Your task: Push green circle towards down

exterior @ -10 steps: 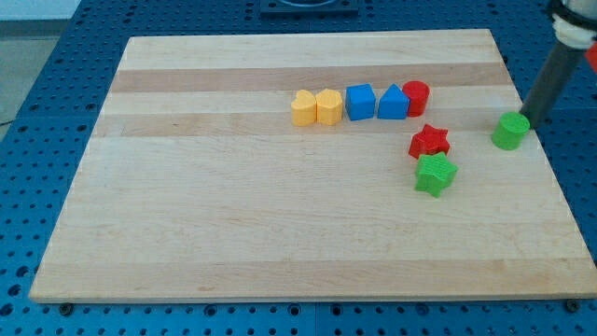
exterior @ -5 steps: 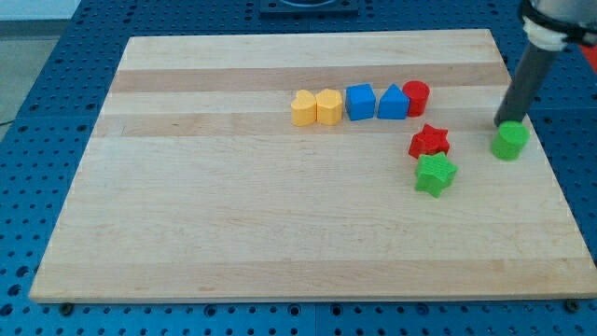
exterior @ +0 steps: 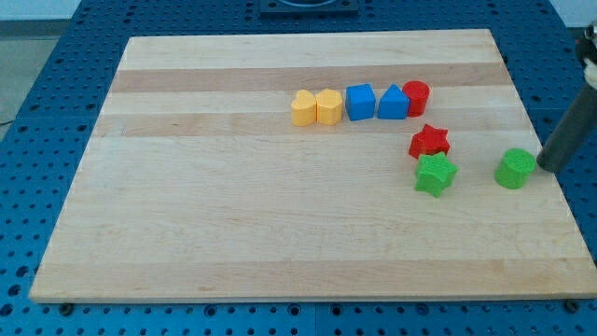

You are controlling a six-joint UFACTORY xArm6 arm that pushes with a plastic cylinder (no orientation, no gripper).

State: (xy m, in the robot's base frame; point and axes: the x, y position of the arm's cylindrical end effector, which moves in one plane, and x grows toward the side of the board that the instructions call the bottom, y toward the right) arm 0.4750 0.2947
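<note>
Green circle (exterior: 514, 169) just beside my tip (exterior: 544, 168), on view's left.

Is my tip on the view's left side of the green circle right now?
No, my tip sits just off the view's right edge of the green circle, away from the green star.

Green circle (exterior: 515, 169), a short round block standing flat on the wooden board, near the board's right edge, level with the green star to its left, well apart from it
</note>
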